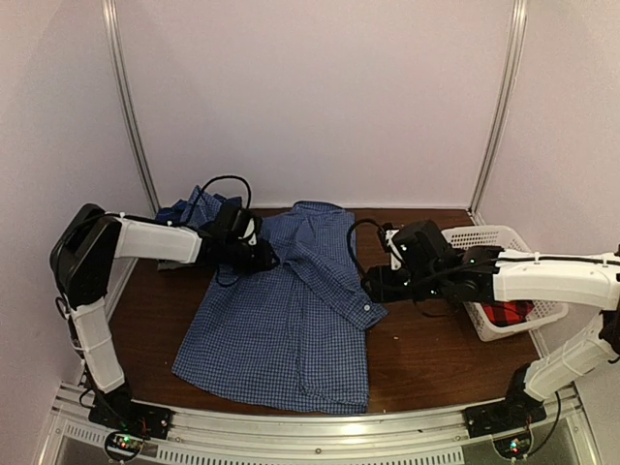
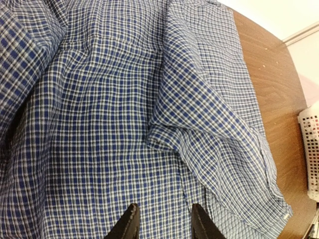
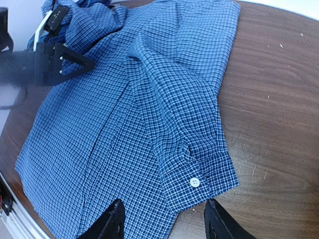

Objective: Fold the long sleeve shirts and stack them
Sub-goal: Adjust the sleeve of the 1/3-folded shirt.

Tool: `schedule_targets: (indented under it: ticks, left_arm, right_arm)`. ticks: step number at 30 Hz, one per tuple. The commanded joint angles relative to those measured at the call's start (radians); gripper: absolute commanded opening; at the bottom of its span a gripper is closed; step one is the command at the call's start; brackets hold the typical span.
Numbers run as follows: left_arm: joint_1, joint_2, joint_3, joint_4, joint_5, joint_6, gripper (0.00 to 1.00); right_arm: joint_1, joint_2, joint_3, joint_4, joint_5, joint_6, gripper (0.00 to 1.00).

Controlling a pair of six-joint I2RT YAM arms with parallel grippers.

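L arm [image 1: 155,239] & R arm [image 1: 552,276]: white shells, black joints. Black cables [image 1: 228,177] loop at wrists. Left gripper [image 1: 266,258], right gripper [image 1: 373,284]: black, w/ dark tapered fingers [image 3: 113,221]. Black bases [image 1: 118,412] at btm.

My left arm [image 1: 155,240] reaches in from the left, forearm nearly level, and the left tool [image 1: 257,254] points toward the middle, jaws apart. My right arm [image 1: 552,279] stretches in from the right, and the right tool [image 1: 373,284] faces left, jaws apart too.
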Motion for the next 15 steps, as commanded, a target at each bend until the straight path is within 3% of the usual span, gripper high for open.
schedule_targets:
  ticks: [1, 15]
  left_arm:
    - [0.005, -0.077, -0.081, 0.089, 0.067, -0.043, 0.36]
    - [-0.012, -0.134, -0.109, 0.089, 0.070, -0.040, 0.36]
  right_arm:
    - [0.056, 0.044, 0.043, -0.058, 0.060, -0.181, 0.55]
    - [0.067, 0.338, 0.072, 0.015, -0.033, -0.301, 0.58]
